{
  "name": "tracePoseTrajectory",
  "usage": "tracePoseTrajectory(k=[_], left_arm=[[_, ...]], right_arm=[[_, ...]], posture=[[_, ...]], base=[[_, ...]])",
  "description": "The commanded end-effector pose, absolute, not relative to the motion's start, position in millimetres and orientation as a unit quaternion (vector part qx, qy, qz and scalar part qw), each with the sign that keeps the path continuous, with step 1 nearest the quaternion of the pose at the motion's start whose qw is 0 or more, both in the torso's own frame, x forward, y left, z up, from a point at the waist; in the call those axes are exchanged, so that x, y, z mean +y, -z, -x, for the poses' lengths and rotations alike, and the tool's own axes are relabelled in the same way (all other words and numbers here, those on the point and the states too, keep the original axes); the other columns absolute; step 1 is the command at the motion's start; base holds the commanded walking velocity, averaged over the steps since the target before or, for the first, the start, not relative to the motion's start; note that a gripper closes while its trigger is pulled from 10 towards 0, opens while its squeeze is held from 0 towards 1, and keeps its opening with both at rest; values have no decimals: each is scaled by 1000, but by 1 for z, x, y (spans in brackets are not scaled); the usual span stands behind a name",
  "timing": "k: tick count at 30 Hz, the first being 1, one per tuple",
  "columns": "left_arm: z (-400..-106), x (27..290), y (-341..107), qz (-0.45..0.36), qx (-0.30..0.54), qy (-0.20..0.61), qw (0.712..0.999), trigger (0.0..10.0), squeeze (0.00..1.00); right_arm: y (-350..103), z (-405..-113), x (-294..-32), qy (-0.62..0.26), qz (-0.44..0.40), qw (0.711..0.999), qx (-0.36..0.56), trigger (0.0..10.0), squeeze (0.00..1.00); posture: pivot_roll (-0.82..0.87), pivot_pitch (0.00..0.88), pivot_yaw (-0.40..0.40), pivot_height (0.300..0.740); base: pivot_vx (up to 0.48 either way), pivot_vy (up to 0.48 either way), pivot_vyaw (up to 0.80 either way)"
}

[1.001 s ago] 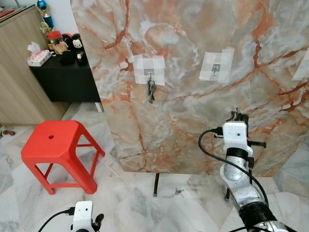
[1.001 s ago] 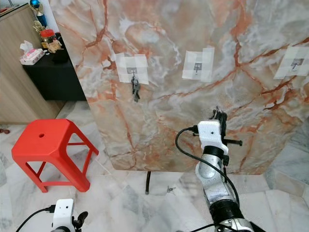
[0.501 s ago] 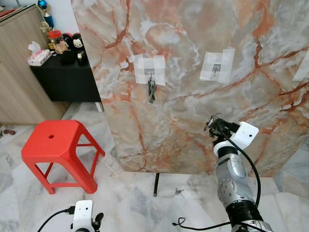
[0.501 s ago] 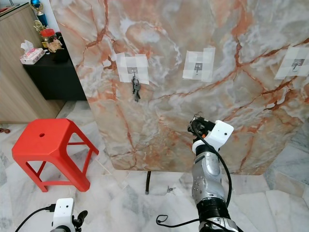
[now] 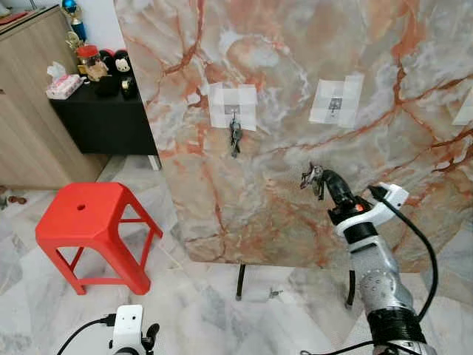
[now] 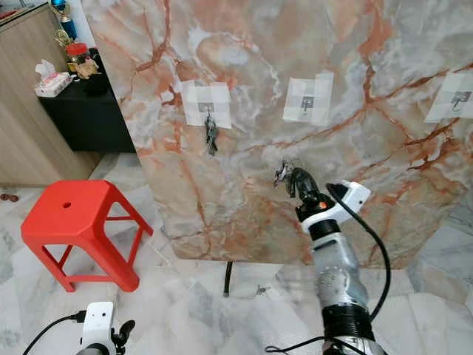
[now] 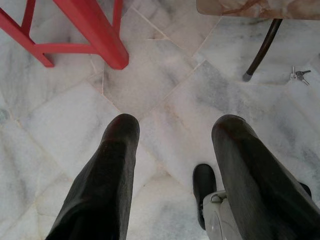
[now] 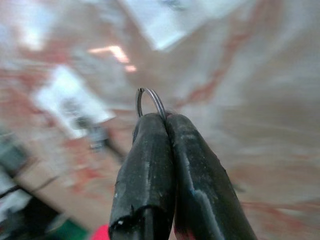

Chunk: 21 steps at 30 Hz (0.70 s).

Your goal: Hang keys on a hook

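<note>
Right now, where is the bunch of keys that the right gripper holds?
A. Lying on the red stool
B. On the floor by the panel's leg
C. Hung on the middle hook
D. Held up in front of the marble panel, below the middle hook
D: the right gripper pinches the key ring, with the bunch of keys held before the marble panel, below the bare middle hook.

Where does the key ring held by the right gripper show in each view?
Left eye view: key ring at the right gripper, below the middle hook.
Right eye view: key ring, same spot.
Right wrist view: ring above the shut fingers.
Shared landmark: marble board.
</note>
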<state>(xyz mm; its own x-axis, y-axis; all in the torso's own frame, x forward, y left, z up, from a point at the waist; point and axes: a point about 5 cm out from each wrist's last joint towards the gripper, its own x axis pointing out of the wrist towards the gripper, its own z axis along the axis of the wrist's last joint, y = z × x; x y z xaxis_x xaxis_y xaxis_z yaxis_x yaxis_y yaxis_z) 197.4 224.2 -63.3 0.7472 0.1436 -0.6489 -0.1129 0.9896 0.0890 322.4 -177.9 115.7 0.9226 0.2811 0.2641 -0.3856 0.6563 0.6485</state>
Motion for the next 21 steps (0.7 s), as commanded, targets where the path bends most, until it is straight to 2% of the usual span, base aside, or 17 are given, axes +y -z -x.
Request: tracePoseTrajectory(k=[1, 4, 6, 9, 21], left_arm=[[-193, 226, 66, -26, 359, -68, 931, 10000, 0], [-193, 226, 66, -26, 359, -67, 931, 10000, 0], [-193, 226, 66, -27, 359, -66, 931, 10000, 0], [-192, 227, 66, -25, 360, -66, 930, 10000, 0], [-196, 227, 63, -3, 349, -66, 935, 10000, 0]], right_arm=[[-124, -321, -176, -214, -374, 898, -85, 10000, 0], [-122, -322, -180, -203, -380, 899, -85, 10000, 0], [-126, -322, -186, -207, -414, 881, -100, 10000, 0], [-128, -321, -185, -216, -417, 877, -100, 10000, 0], [-127, -320, -190, -211, -378, 896, -96, 10000, 0]], posture=[[41, 53, 29, 740], [43, 53, 30, 740], [43, 54, 32, 740], [45, 53, 30, 740], [51, 45, 38, 740]], base=[[0, 0, 0], [0, 0, 0], [0, 0, 0], [0, 0, 0], [0, 0, 0]])
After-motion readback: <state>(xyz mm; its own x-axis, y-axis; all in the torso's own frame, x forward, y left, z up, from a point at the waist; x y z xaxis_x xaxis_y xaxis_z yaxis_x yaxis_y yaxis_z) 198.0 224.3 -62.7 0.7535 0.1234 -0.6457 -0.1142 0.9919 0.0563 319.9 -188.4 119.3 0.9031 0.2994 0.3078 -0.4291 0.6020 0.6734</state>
